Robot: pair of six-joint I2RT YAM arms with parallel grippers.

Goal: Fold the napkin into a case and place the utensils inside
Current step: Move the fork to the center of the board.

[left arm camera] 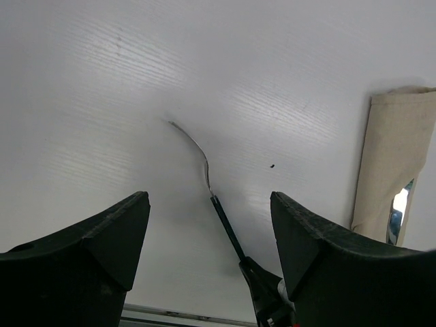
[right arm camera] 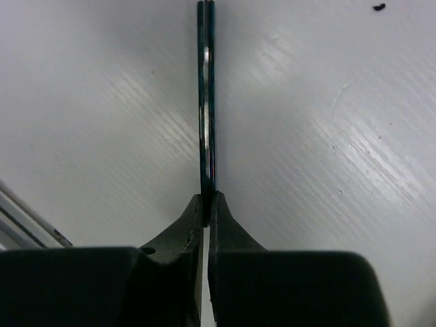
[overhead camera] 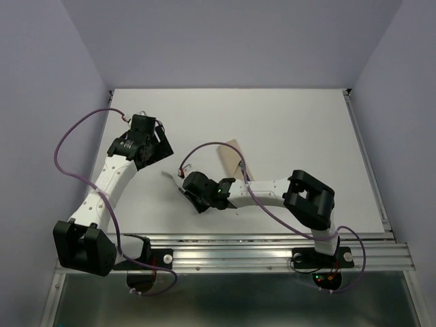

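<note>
Utensil [right arm camera: 206,122]: handle clamped edge-on between the closed right gripper [right arm camera: 206,204] fingers, projecting straight ahead of them. Left gripper [left arm camera: 208,201] fingers spread wide, holding nothing; folded napkin [left arm camera: 392,150] lies beyond its right finger.

Left fingers [left arm camera: 82,259] spread wide, right fingers [right arm camera: 178,235] pinched tight

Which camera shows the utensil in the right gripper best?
Left wrist: the utensil shows side-on, curved silver end and dark handle. Right wrist sees only its thin edge, pinched in the shut right gripper. Top view shows just a pale sliver beside that gripper.
</note>
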